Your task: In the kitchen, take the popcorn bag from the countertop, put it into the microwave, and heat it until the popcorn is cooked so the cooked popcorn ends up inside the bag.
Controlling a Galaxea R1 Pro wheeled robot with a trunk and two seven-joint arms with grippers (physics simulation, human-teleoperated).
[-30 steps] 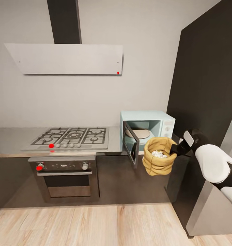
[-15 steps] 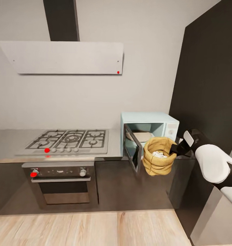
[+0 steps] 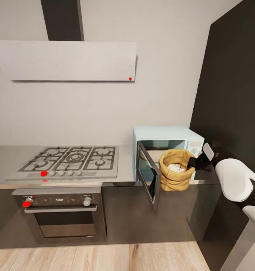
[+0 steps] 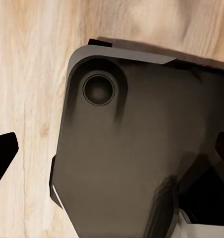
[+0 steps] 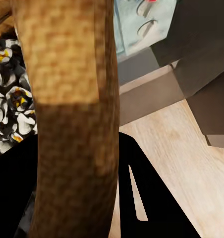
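A dark grey robot base (image 4: pixel 127 163) with a round recess (image 4: pixel 98 90) over wooden floor (image 4: pixel 28 74).

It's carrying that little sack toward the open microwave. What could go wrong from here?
1. The right gripper holds the popcorn bag only by its rim, so the bag could slip or tip and spill the popcorn.
2. The microwave door hangs open close beside the bag; swinging in could bump it.
3. The bag looks nearly as tall as the opening, so its rim might catch on the frame.
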